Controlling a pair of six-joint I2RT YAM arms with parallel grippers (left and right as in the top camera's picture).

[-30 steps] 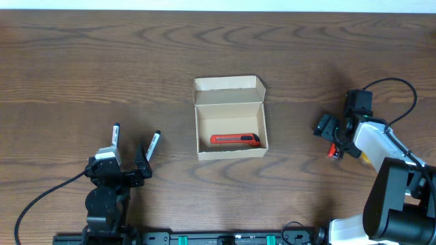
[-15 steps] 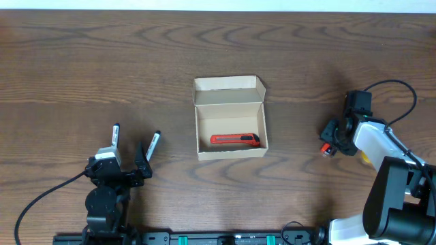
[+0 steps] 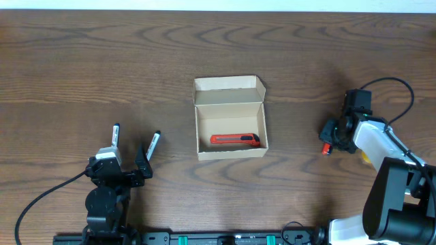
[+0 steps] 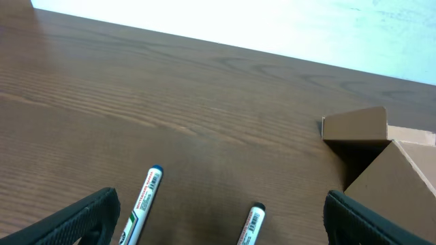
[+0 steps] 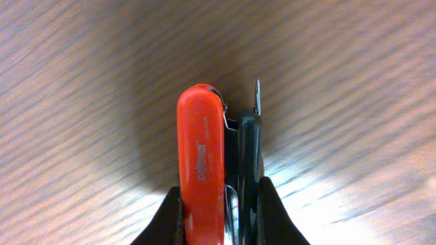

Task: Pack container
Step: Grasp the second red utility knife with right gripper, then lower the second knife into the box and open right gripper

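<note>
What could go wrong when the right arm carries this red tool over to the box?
1. The right fingers pinch only one end of the red tool, so it may swing or slip out on the way.
2. A red knife already lies across the floor of the box; the tool may land on it and sit too high for the lid to close.
</note>
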